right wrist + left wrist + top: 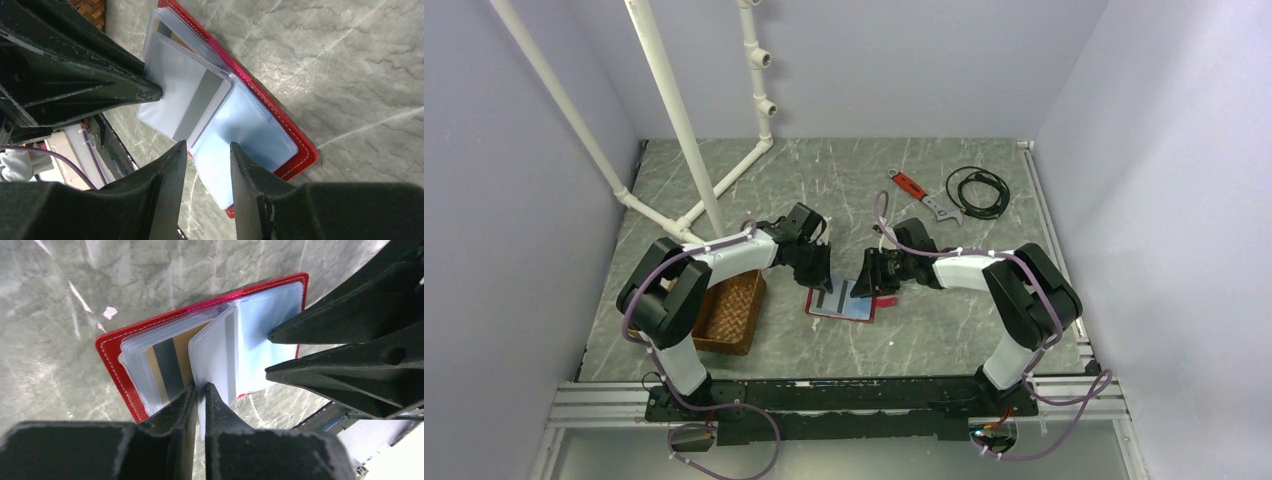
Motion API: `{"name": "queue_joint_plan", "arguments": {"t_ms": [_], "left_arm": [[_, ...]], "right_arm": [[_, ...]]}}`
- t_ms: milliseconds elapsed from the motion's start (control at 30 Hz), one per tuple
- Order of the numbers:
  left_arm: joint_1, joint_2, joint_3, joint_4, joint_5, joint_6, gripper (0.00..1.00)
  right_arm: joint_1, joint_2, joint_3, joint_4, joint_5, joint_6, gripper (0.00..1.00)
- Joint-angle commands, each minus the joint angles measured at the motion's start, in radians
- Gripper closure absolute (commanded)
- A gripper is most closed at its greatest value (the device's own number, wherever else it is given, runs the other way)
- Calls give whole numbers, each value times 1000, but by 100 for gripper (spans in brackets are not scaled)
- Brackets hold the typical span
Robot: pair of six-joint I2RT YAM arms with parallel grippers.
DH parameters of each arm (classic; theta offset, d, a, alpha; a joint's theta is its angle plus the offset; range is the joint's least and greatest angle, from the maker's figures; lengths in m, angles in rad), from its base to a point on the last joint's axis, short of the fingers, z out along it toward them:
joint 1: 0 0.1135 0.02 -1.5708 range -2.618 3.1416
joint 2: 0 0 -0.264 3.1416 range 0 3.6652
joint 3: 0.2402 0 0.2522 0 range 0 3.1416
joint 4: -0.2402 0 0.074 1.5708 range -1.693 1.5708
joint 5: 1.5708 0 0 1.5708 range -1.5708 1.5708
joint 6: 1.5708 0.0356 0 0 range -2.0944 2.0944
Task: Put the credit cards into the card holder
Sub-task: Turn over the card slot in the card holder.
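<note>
The holder (pixel 844 305) lies open between both claws. The left claw (pixel 200 386), nearly closed, pinches a sleeve (pixel 215 360) at its 12 o'clock; the right claw (pixel 207 147) is half-open, empty.

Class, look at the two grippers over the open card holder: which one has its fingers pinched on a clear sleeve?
The left gripper: its fingers nip the edge of a clear sleeve, while the right gripper is open.

left gripper (pixel 200 386): angled down, jaws nipped on a card holder (pixel 112 365) sleeve
right gripper (pixel 207 145): angled down facing it, jaws apart
</note>
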Motion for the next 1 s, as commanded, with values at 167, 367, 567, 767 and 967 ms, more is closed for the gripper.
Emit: {"name": "queue_joint_plan", "arguments": {"t_ms": [167, 367, 567, 767, 967], "left_arm": [[4, -81, 18, -162, -183, 41, 66], [4, -52, 51, -209, -205, 37, 58], [8, -32, 29, -174, -198, 6, 47], [18, 12, 18, -150, -197, 0, 48], [36, 23, 0, -156, -209, 5, 62]], "right_arm": [[3, -38, -10, 17, 26, -29, 60], [3, -31, -10, 82, -58, 20, 60], [7, -2, -8, 154, -142, 75, 60], [6, 52, 16, 172, -151, 86, 69], [6, 110, 29, 211, -177, 112, 82]]}}
